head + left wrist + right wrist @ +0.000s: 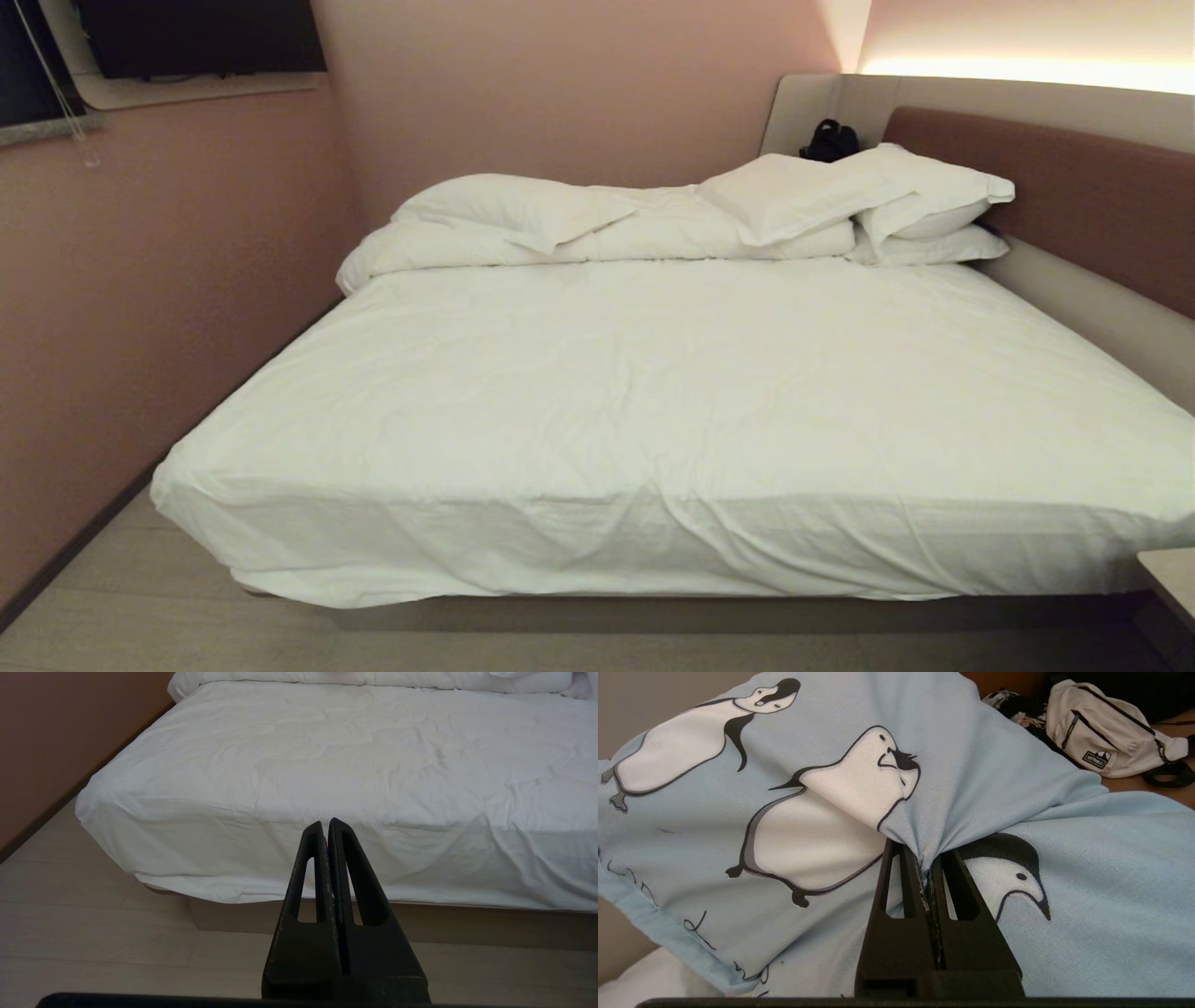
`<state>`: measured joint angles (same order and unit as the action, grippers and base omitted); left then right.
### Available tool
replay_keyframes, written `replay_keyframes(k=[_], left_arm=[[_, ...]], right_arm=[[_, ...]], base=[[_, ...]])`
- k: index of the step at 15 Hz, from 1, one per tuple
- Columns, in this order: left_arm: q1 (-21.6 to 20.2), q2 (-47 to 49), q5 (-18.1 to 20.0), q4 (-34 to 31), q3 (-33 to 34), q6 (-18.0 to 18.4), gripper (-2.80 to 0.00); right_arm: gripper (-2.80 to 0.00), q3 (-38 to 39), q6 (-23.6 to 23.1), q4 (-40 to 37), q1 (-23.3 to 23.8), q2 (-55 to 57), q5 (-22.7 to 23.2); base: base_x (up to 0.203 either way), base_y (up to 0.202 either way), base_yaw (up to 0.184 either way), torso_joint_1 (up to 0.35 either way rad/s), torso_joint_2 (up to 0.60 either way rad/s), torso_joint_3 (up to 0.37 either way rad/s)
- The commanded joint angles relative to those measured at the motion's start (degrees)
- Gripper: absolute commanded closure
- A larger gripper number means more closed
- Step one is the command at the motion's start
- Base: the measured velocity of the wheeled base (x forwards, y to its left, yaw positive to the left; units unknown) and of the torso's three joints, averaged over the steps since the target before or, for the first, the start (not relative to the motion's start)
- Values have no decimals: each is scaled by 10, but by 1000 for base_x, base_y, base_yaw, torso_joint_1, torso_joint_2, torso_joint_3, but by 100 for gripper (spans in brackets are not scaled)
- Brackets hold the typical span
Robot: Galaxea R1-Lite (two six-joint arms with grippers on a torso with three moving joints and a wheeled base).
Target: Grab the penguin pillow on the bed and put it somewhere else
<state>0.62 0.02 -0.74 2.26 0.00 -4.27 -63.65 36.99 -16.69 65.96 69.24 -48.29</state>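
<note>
The left gripper [327, 826], clenched on nothing, hangs before the near edge of the bed [327, 765]. The right gripper [927, 863] pinches a fold of the penguin pillow [808, 826], near a cream waist bag [1106, 732].

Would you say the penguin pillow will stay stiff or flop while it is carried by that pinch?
Probably floppy: the penguin pillow bunches into folds where the right gripper pinches its cover. It looks light, since a pinch of fabric seems to hold it. The cloth might slip, because only a small fold is caught.
</note>
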Motion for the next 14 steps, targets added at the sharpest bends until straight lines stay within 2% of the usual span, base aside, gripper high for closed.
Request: replay_keyframes(k=[1, 7, 14], left_arm=[[0, 0, 0, 0, 0, 0, 0], [0, 0, 0, 0, 0, 0, 0], [0, 0, 0, 0, 0, 0, 0]], right_arm=[[0, -1, 2, 20, 15, 19, 9], [0, -12, 3, 25, 105, 45, 86], [0, -64, -11, 25, 260, 80, 217]], base=[[0, 0, 0, 0, 0, 0], [0, 0, 0, 0, 0, 0], [0, 0, 0, 0, 0, 0]])
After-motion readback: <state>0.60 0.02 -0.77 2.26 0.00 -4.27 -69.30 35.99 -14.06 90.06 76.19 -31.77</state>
